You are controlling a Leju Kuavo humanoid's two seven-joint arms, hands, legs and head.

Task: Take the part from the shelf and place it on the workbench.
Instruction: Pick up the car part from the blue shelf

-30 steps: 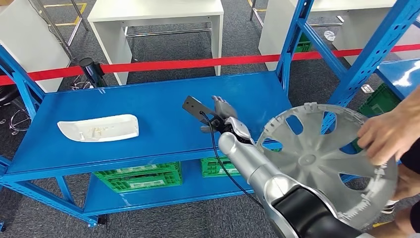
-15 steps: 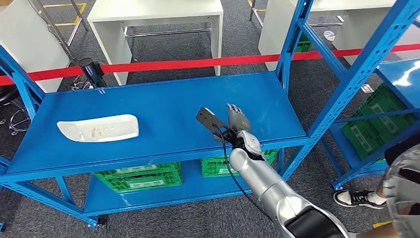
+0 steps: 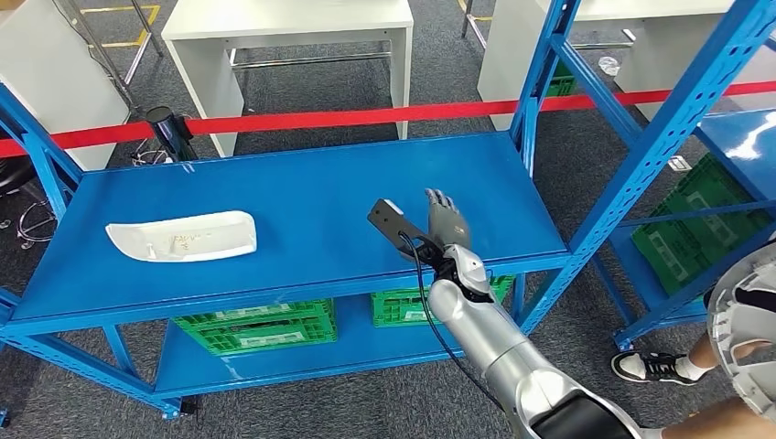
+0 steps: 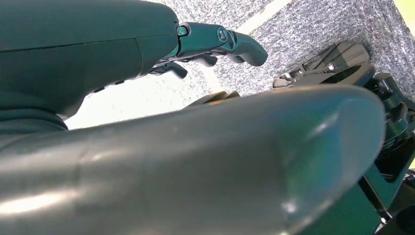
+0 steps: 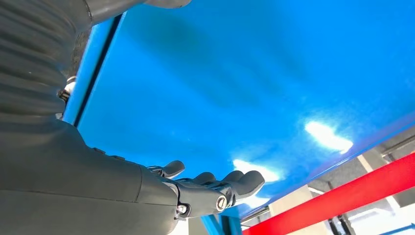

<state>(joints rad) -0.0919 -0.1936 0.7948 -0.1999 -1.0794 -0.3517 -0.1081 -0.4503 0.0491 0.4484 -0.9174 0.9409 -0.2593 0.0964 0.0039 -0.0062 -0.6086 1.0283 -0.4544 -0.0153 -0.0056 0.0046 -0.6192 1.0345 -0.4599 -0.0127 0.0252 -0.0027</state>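
A white curved part (image 3: pixel 181 236) lies on the left half of the blue shelf's top deck (image 3: pixel 302 197). My right hand (image 3: pixel 445 219) hovers over the deck's right half near its front edge, far from the white part. Its fingers (image 5: pixel 215 188) are stretched out and apart, holding nothing. My left hand (image 4: pixel 210 41) hangs over grey carpet with its fingers loosely extended and nothing in them. At the right edge a person holds a grey wheel cover (image 3: pixel 746 334), well away from my hands.
Blue uprights (image 3: pixel 540 73) frame the shelf. Green crates (image 3: pixel 256 325) sit on its lower deck, and another (image 3: pixel 695 224) on the neighbouring rack. A red barrier tape (image 3: pixel 366 116) runs behind, with white tables (image 3: pixel 284 27) beyond. The person's shoe (image 3: pixel 654 366) is on the floor at the right.
The person has carried the wheel cover away from my right arm to the lower right edge. My right hand has shifted slightly rightward and toward the shelf's front edge.
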